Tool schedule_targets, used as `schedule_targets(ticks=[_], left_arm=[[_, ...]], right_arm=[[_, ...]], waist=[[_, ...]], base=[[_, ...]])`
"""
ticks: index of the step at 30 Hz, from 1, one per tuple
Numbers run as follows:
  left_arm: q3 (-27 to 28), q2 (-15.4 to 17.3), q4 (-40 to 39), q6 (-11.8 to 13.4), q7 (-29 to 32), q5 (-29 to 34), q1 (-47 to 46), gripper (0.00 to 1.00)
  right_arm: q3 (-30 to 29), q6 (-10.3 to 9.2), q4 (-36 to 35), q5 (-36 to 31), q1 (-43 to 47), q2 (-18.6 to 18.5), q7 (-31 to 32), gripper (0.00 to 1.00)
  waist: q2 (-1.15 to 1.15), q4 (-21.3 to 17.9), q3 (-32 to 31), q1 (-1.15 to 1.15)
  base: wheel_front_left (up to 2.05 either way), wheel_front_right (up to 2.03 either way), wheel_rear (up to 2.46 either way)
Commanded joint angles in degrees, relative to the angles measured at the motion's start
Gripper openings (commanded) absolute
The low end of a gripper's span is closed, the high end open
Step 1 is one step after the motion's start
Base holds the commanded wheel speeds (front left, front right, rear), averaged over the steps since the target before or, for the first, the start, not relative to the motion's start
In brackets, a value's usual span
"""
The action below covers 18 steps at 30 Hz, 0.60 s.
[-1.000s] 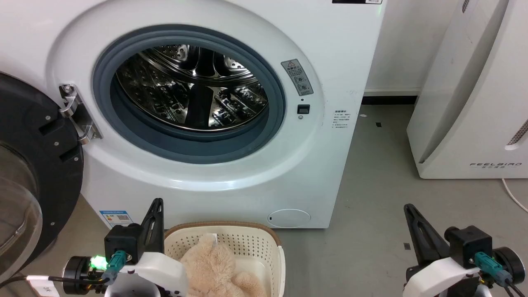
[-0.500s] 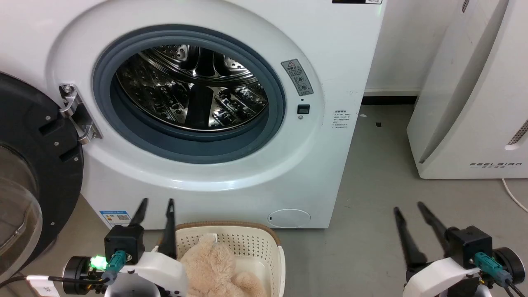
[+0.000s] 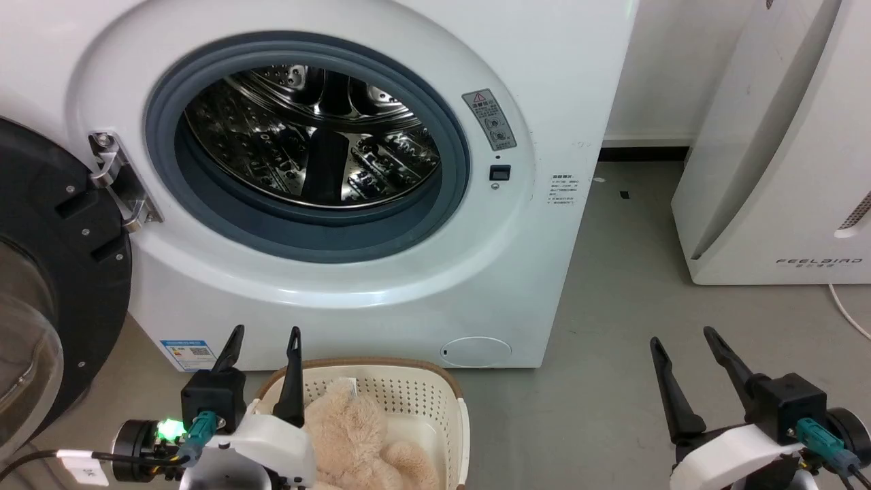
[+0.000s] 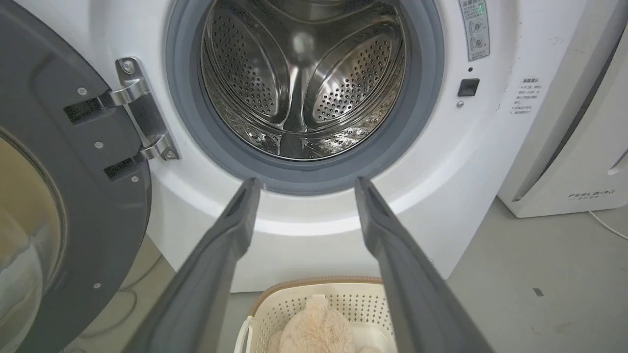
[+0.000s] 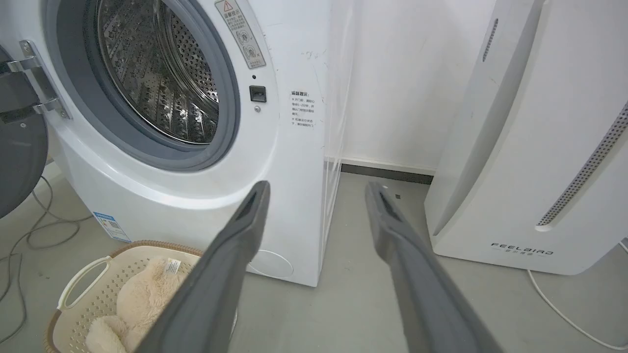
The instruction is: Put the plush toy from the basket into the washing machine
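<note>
At seven and five o'clock, head view: left gripper and right gripper, clenched a second ago, now spread, empty; plush toy untouched in basket; pickup pending.

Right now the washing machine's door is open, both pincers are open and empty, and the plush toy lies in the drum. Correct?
No. The plush toy lies in the basket, as the head view shows. The washing machine door is open, and the left pincer and right pincer are open and empty.

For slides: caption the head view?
Open washing machine; plush toy in basket before it; left gripper and right gripper open.
</note>
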Motion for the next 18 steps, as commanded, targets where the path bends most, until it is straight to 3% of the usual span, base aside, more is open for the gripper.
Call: schedule_targets(ticks=[1,18], left_arm=[[-0.1,0.25,0.54,0.28,-0.46,-0.36,-1.21,1.0],[-2.1,1.92,9.75,-0.31,-2.49,0.22,-7.49,1.0]], right_arm=[[-0.19,-0.01,-0.29,0.59,-0.67,0.0,-0.57,1.0],[-0.3,-0.01,-0.55,2.57,-2.84,-0.01,-2.6,1.0]], waist=[[0.0,-0.05,0.23,0.0],[0.0,-1.19,5.01,0.0]], base=[[0.0,0.0,0.0],[0.0,0.0,0.0]])
